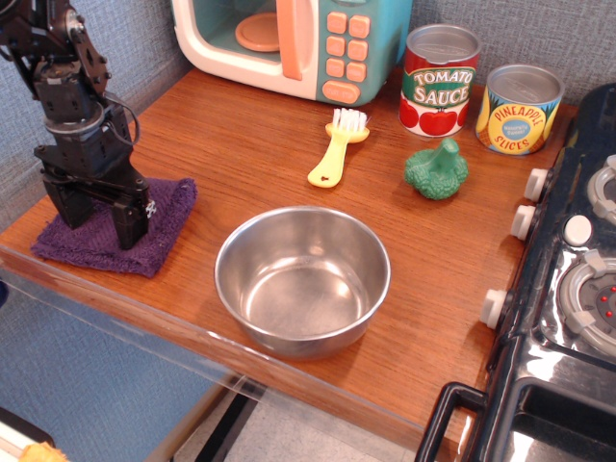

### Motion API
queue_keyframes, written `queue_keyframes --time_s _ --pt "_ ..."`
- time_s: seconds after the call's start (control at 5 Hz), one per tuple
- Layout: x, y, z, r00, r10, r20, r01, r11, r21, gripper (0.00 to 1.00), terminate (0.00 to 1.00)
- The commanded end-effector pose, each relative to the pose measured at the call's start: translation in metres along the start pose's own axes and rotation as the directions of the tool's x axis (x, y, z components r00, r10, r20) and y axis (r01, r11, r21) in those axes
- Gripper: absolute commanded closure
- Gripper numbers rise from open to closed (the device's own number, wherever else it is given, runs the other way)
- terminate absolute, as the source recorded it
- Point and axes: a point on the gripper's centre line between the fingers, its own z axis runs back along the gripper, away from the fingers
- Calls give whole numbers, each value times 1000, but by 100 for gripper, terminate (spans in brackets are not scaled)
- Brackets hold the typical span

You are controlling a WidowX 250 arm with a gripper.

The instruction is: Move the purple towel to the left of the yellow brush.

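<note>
**Gripper down on the towel at the counter's left front corner**

We see the purple towel (108, 234) lying folded at the left front corner of the counter (241, 154). The gripper (96, 221) stands over it, jaws spread, with both fingertips (131, 236) pressed into the cloth and nothing clamped between them. The yellow brush (337, 146) lies near the back edge, in front of the toy microwave (289, 43), well apart from the towel. A steel bowl (302, 279) sits near the front edge, between them.

One raised front view looks down across the wooden counter (241, 144) toward the back wall.
</note>
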Motion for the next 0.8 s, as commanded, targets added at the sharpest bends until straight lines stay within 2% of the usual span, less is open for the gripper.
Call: queue_keyframes --time_s 0.0,0.4,0.6 --pt "10 -5 -17 1000 -19 -14 19 999 -29 0 0" --pt "84 -28 -18 996 -61 59 66 993 -93 0 0" --pt "121 -61 -25 987 -143 76 152 979 -133 0 0"
